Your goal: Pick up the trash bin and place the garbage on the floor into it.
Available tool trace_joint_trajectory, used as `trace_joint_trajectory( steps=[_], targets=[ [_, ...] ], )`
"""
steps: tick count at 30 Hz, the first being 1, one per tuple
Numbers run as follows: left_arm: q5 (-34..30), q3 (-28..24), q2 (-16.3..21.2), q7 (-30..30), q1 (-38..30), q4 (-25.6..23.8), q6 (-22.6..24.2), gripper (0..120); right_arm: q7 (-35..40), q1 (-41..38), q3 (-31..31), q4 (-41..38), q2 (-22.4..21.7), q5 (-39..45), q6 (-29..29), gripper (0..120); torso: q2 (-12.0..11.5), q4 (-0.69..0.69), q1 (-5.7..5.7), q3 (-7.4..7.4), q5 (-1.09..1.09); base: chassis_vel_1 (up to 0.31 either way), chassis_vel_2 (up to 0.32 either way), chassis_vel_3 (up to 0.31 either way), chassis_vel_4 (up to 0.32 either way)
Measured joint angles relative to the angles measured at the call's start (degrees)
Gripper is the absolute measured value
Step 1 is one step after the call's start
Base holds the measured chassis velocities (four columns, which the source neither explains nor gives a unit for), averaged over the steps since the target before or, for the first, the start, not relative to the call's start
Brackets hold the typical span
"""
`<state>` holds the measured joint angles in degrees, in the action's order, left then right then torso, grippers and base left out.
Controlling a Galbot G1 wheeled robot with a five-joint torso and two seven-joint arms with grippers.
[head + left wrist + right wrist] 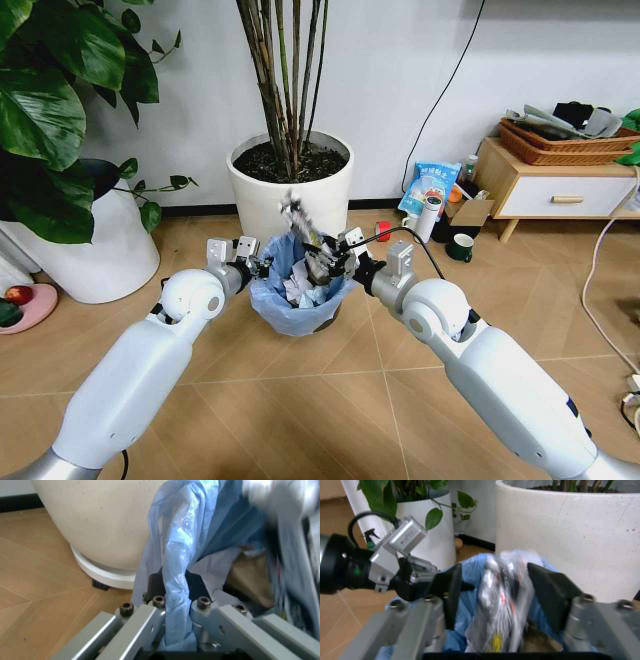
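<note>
We see a white wall (400, 80) across 12 o'clock, with a dark baseboard (195, 210) where it meets the light wood floor (330, 400). A black cable (450, 75) runs down the wall. At 12 o'clock stands a white plant pot (290, 200) holding thin stalks; at 9 o'clock a 2nd white pot (95, 250) carries broad green leaves. At 3 o'clock a low wooden cabinet (560, 190) with 1 white drawer bears a woven tray (560, 145).

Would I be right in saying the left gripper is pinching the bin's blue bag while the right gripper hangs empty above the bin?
Not quite: the right gripper is just letting go; the right wrist view shows a crumpled wrapper falling from between its fingers. The left gripper does pinch the blue bag of the bin.
</note>
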<state>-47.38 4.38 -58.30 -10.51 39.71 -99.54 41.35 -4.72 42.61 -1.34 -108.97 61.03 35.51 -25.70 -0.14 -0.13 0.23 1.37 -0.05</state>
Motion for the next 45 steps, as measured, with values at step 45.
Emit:
trace_joint_trajectory(
  steps=[45],
  targets=[
    [0.3,9.8,6.3,1.8,11.3,-8.6,-0.3,0,6.7,-3.3,24.8,60.2,9.1,-16.0,11.7,100,0.0,0.0,0.0,0.0,0.0,0.0,0.0,0.0,0.0]
  ],
)
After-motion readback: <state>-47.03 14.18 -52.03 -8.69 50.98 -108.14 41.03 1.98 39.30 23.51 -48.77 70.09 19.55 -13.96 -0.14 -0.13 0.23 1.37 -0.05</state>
